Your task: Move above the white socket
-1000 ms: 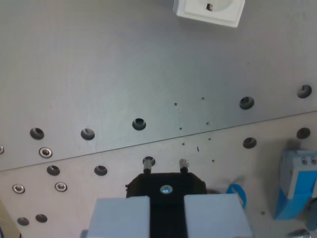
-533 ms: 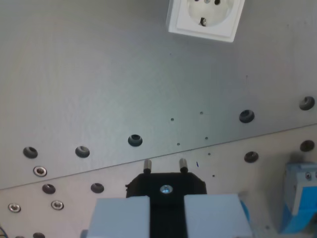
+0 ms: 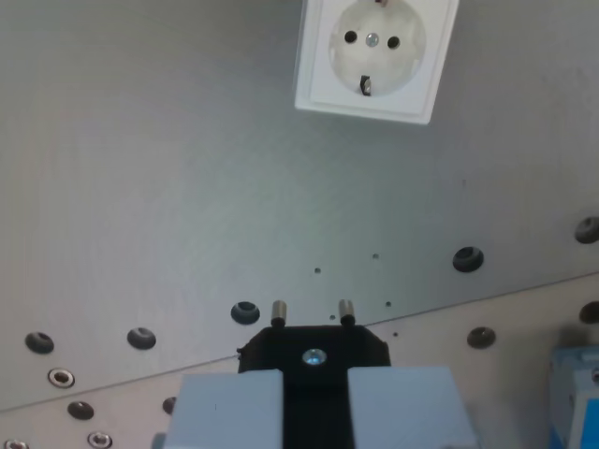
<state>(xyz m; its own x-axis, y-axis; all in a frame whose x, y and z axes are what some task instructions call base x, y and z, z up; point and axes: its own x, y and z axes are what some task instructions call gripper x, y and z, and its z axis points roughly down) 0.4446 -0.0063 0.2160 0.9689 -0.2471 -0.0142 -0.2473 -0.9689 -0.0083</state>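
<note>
- The gripper (image 3: 314,393) is clenched on a black plug (image 3: 314,351), pins pointing ahead.
- The white socket (image 3: 374,56) sits near the wrist view's top — approach unfinished.
- Next: travel forward until the plug is over it.

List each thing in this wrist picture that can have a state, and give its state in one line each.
white socket: empty, nothing plugged in, face to the camera.
black plug: held in the hand, two pins pointing toward the socket, not inserted.
hand: shut on the black plug.
blue part: at the wrist view's right edge, mostly cut off; state unclear.
</note>
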